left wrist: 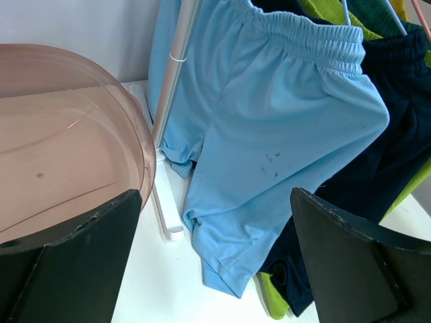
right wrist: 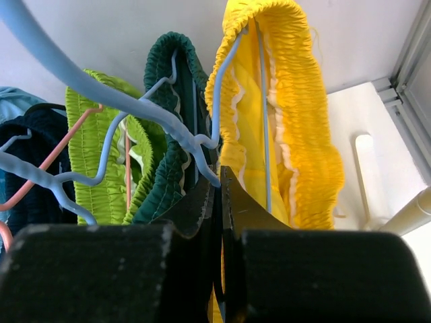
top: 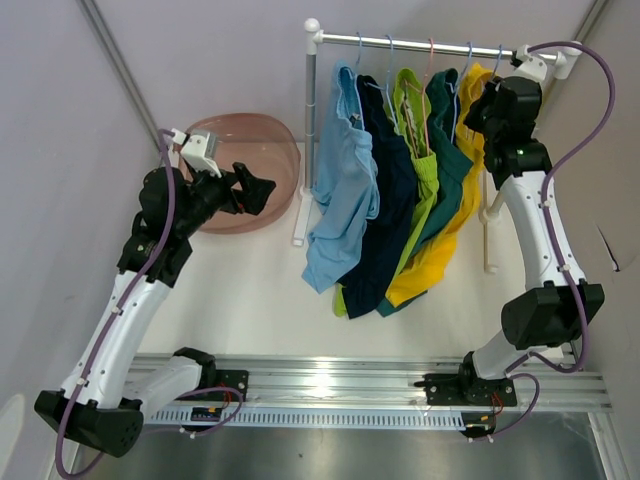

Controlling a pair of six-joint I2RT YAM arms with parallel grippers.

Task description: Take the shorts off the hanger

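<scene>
Five shorts hang on hangers from a white rail (top: 430,45): light blue (top: 345,190), navy (top: 385,200), lime green (top: 425,170), dark teal (top: 447,150) and bright yellow (top: 455,235). My left gripper (top: 262,190) is open and empty, left of the rack, facing the light blue shorts (left wrist: 283,114). My right gripper (top: 478,110) is up at the rail's right end. In the right wrist view it (right wrist: 219,178) is shut on the blue hanger wire (right wrist: 222,87) of the yellow shorts (right wrist: 296,101), beside the teal waistband (right wrist: 175,74).
A pink translucent basin (top: 245,170) stands on the white table left of the rack; it also shows in the left wrist view (left wrist: 67,134). The rack's white left post (left wrist: 172,101) stands between the basin and the shorts. Grey walls close in behind and on both sides.
</scene>
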